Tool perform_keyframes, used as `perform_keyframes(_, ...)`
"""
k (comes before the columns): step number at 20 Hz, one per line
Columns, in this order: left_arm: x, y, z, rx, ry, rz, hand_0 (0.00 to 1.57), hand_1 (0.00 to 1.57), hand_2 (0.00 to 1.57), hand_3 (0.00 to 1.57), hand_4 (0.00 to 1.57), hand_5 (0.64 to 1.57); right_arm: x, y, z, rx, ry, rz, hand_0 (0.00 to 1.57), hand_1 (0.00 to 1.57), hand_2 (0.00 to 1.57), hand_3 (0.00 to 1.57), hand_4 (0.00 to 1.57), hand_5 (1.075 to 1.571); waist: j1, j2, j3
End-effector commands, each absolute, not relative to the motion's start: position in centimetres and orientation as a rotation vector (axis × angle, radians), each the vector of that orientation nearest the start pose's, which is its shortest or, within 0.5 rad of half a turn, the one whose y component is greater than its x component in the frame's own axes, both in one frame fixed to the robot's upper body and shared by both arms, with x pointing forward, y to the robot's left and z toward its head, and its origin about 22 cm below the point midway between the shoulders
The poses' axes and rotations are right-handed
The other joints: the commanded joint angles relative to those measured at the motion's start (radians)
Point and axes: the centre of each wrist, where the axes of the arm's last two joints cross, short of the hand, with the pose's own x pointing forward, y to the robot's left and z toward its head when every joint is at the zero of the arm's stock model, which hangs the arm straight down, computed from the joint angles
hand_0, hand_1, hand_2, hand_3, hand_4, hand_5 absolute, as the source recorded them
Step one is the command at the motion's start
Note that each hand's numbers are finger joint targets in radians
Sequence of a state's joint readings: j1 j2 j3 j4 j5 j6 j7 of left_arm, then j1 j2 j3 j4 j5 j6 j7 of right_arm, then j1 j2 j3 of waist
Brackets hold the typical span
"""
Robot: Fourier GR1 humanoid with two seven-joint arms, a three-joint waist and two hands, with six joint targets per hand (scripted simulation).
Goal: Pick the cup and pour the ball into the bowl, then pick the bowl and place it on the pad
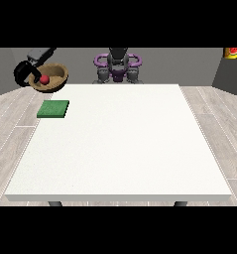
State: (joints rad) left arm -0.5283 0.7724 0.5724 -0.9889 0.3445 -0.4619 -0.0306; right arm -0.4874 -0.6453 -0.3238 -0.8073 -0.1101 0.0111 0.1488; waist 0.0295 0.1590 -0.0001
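- The brown wooden bowl (51, 78) holds 1 small red ball (44, 79); the pour appears complete.
- The black hand at the view's left (24, 72) curls round the bowl's rim, holding it aloft, tilted, above and behind the flat green square pad (53, 109).
- Remaining: placement on the pad.
- The yellow cup and a bit of the other hand are visible at the top right edge.

One raised front view facing robot (118, 67)

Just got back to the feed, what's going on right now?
The hand at the view's left is holding the wooden bowl up in the air, off the table's far left corner. The red ball is already sitting inside the bowl. The green pad lies flat on the white table, just below and in front of the bowl, with nothing on it yet. The yellow cup is in view at the top right edge, and a bit of the other hand shows.
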Motion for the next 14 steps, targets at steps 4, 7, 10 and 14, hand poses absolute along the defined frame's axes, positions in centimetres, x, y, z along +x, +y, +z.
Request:
perform_keyframes(4,29.7,51.8,21.0,0.212,-1.927,-0.013,0.00,0.00,0.00,0.00,1.21,1.553,33.7,-43.0,5.0,-0.465,-1.298,-0.211,1.57,1.57,1.57,0.44,1.06,1.569,0.013,0.078,0.0000)
perform_keyframes(7,30.6,50.5,19.9,0.214,-1.920,-0.014,0.00,0.00,0.00,0.00,1.21,1.555,35.1,-41.9,5.6,-0.433,-1.286,-0.253,1.57,1.57,1.57,0.53,1.03,1.571,0.018,0.068,0.0000)
perform_keyframes(10,29.9,50.4,18.9,0.216,-1.904,-0.028,0.00,0.00,0.00,0.00,1.20,1.557,32.7,-45.5,4.4,-0.438,-1.262,-0.257,1.57,1.57,1.57,0.55,1.02,1.571,0.034,0.044,0.0007)
perform_keyframes(14,29.4,51.6,21.1,0.228,-1.950,-0.004,0.00,0.00,0.00,0.00,1.19,1.561,32.3,-48.2,7.0,-0.428,-1.295,-0.368,1.57,1.57,1.57,0.88,0.71,1.571,0.013,0.089,0.0007)
